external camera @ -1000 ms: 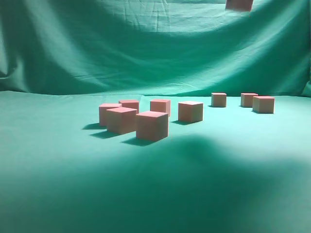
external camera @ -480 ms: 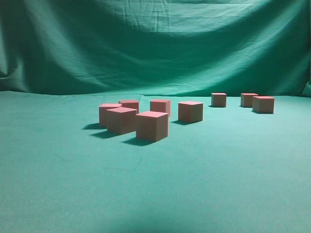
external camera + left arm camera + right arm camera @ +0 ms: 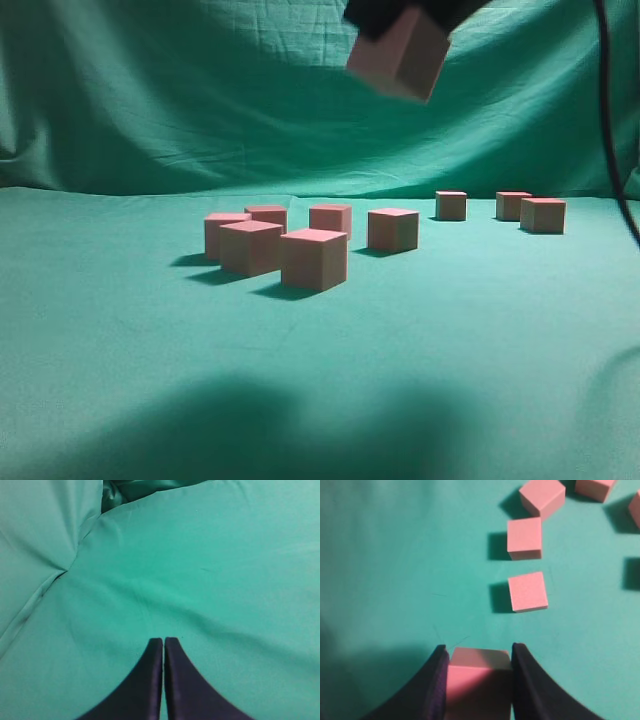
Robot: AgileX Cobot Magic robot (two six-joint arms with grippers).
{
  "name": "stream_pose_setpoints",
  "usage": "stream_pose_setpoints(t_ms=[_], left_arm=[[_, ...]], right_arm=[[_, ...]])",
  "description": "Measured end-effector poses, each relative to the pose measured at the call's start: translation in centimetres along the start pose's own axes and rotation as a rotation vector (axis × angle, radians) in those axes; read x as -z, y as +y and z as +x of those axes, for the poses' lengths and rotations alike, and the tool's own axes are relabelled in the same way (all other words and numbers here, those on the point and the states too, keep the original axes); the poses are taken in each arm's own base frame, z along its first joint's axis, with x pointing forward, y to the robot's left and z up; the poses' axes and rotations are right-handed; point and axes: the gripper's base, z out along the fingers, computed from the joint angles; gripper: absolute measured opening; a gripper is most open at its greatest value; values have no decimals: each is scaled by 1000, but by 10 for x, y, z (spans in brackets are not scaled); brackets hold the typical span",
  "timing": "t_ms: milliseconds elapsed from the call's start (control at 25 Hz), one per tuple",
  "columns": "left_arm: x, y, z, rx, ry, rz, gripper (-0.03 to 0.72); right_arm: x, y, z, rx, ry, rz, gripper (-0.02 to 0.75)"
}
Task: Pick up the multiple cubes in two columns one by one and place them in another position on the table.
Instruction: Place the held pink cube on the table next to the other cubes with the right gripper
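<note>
My right gripper (image 3: 400, 22) is shut on a pinkish-red cube (image 3: 398, 55) and holds it high above the table (image 3: 150, 350); the same cube (image 3: 479, 680) sits between the right jaws (image 3: 479, 652). Several cubes stand left of centre (image 3: 313, 258), one stands alone (image 3: 392, 229), and three stand at the far right (image 3: 542, 214). In the right wrist view, cubes (image 3: 527, 591) lie below on the cloth. My left gripper (image 3: 163, 641) is shut and empty over bare cloth; it is out of the exterior view.
A green cloth backdrop (image 3: 200, 90) rises behind the table. A dark cable (image 3: 612, 120) hangs at the right edge. Cloth folds (image 3: 60, 570) show at the left in the left wrist view.
The right gripper with its cube left the top of the view half a second ago and has come back in at upper centre, lower and further left. A shadow has spread over the near cloth.
</note>
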Motion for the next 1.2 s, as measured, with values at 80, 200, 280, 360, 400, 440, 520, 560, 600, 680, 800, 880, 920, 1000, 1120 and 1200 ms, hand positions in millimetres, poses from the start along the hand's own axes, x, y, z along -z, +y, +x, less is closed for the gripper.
stream_pose_setpoints(t_ms=[80,200,280,360,400,440,520,560,600,680,800,880,920,1000,1120,1200], left_arm=[[0,0,0,0,0,0,0],[0,0,0,0,0,0,0],[0,0,0,0,0,0,0],[0,0,0,0,0,0,0],[0,0,0,0,0,0,0],[0,0,0,0,0,0,0],[0,0,0,0,0,0,0],[0,0,0,0,0,0,0],[0,0,0,0,0,0,0],[0,0,0,0,0,0,0],[0,0,0,0,0,0,0],[0,0,0,0,0,0,0],[0,0,0,0,0,0,0],[0,0,0,0,0,0,0],[0,0,0,0,0,0,0],[0,0,0,0,0,0,0]], right_arm=[[-12,-5,1,-25,27,-5,262],[-29,-12,7,-129,101,15,262],[-36,-11,9,-141,160,79,262],[-41,-5,10,-124,205,159,262],[-44,-1,9,-122,213,199,262],[-46,2,8,-156,210,253,262],[-48,4,7,-202,187,343,262],[-48,4,5,-241,160,370,262],[-49,3,4,-282,139,383,262],[-52,1,3,-329,120,393,262],[-63,-3,4,-364,130,398,262],[-71,-6,5,-376,135,396,262],[-74,-7,6,-382,134,393,262],[-79,-8,6,-400,130,383,262],[-85,-10,5,-407,119,378,262],[-89,-11,6,-410,116,377,262]])
